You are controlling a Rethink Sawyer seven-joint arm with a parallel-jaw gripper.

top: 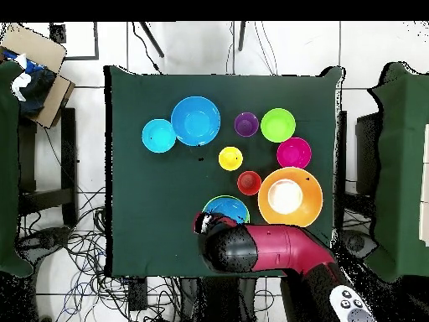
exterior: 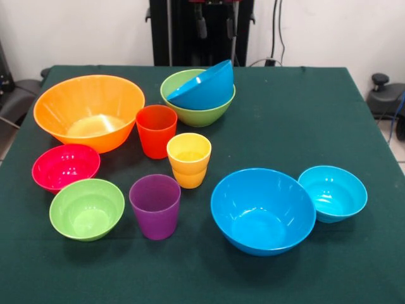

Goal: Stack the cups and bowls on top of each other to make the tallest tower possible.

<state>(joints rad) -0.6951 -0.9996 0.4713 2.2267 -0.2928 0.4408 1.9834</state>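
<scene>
Tilting inside the green bowl (exterior: 190, 111), a blue bowl (exterior: 204, 85) — gripper (exterior: 215, 22) state unclear.

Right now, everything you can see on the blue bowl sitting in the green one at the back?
The blue bowl is glossy, smooth plastic, round, with a flat base. It sits tilted inside the larger green bowl, its outer wall facing the front camera, its rim resting down in the green bowl at the left and raised at the right. Only the green bowl touches it. Overhead, the arm hides part of it.
</scene>
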